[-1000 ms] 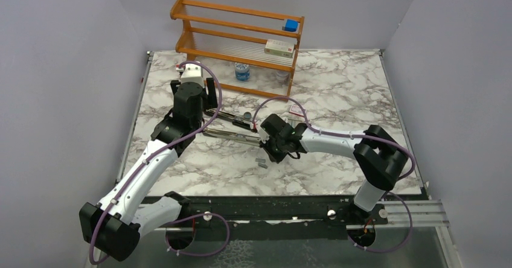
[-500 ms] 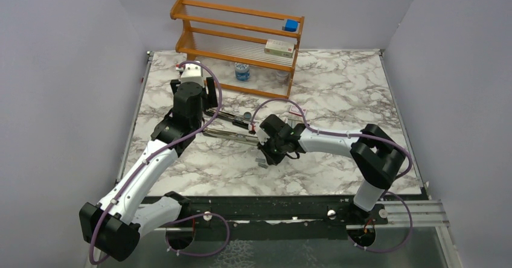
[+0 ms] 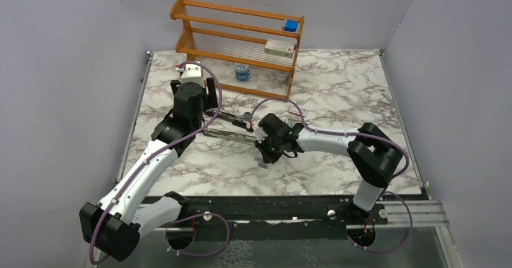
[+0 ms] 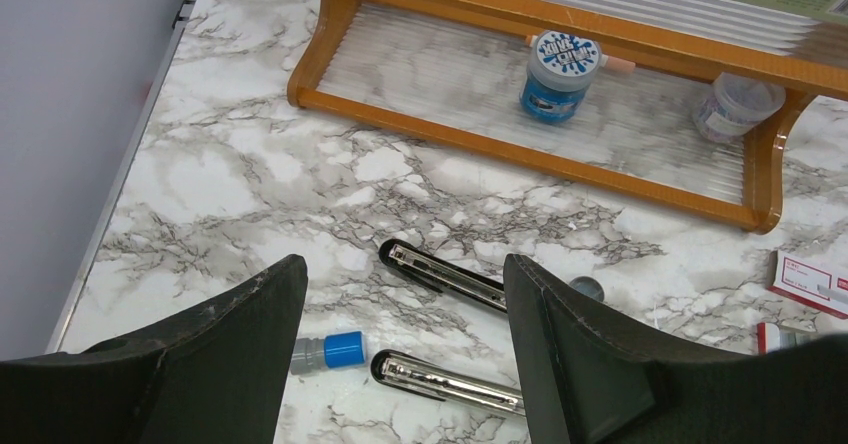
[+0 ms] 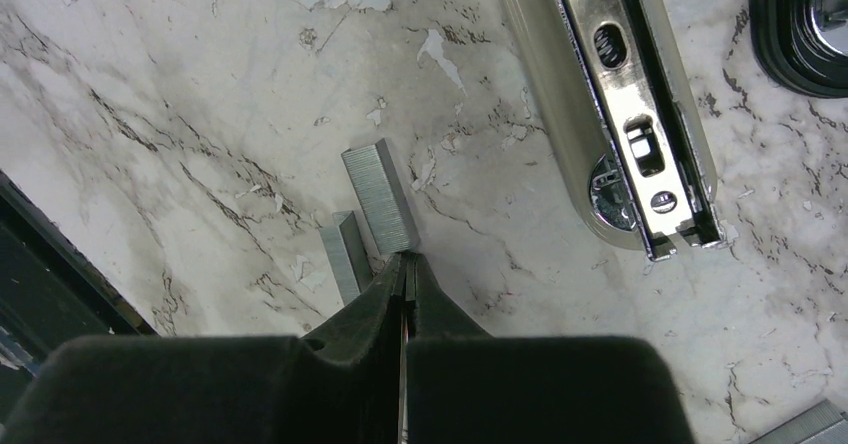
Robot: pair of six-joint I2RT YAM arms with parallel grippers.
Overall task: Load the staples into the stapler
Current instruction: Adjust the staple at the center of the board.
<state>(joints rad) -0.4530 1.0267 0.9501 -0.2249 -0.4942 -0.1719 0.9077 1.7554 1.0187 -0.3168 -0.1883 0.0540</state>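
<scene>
Right claw (image 5: pixel 405 264) is pinching fully shut, empty, tips touching the staples (image 5: pixel 380 196) on the table (image 5: pixel 200 84), probably to nudge them. The stapler (image 5: pixel 625 114) is lying opened just beyond, channel upward for loading. Left claw (image 4: pixel 402 264) is hovering wide, empty.

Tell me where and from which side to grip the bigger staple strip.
Take the bigger staple strip at mid-length, jaws across its long sides, coming from straight above: it lies flat, long and narrow, with the smaller strip close beside its near end.
</scene>
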